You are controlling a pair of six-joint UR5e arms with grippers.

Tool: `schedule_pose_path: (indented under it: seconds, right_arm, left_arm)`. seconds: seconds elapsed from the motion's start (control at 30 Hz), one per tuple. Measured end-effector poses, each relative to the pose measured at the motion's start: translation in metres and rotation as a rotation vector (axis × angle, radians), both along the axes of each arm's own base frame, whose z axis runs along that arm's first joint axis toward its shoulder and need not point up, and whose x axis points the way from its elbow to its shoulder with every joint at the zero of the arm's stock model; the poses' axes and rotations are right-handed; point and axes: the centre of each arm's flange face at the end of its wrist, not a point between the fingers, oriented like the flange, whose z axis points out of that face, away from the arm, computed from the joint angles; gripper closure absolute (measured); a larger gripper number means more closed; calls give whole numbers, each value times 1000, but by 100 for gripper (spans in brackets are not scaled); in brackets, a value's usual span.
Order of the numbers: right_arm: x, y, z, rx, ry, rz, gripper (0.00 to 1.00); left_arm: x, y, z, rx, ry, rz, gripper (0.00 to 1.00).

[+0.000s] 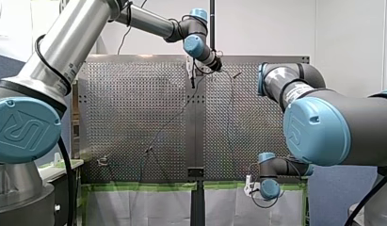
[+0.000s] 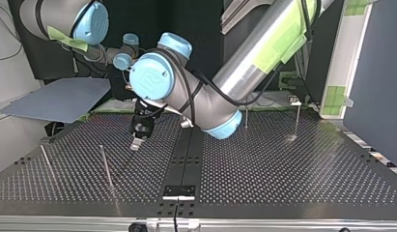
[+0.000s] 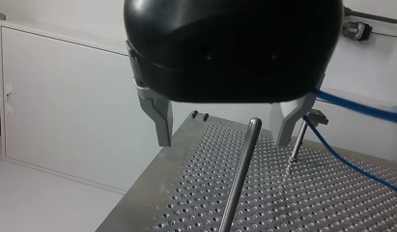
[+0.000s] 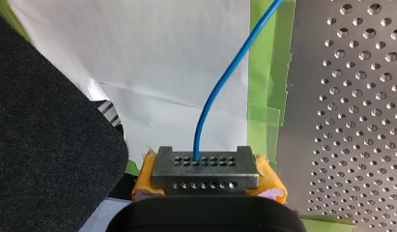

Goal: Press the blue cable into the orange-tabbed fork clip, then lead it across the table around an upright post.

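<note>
- Left wrist view: left gripper jaws wide apart, holding nothing, straddling upright post; blue cable passes just beside one finger.
- Right gripper clamped on grey metal block that blue cable runs into, right wrist view.
- Risk: w/ slack, blue cable could snag a finger or miss post.

The left arm is silver, the right arm dark grey. Both carry pale-blue joint caps, black cables, green tape.
</note>
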Motion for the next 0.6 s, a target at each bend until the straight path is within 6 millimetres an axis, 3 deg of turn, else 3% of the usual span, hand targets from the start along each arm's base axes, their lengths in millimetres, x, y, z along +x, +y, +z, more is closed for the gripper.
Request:
schedule_pose_path:
  seconds: [0.6]
  right_arm:
    - [1, 1, 0, 0, 1, 2, 100]
  left_arm:
    - [0, 2, -1, 3, 8, 28, 1]
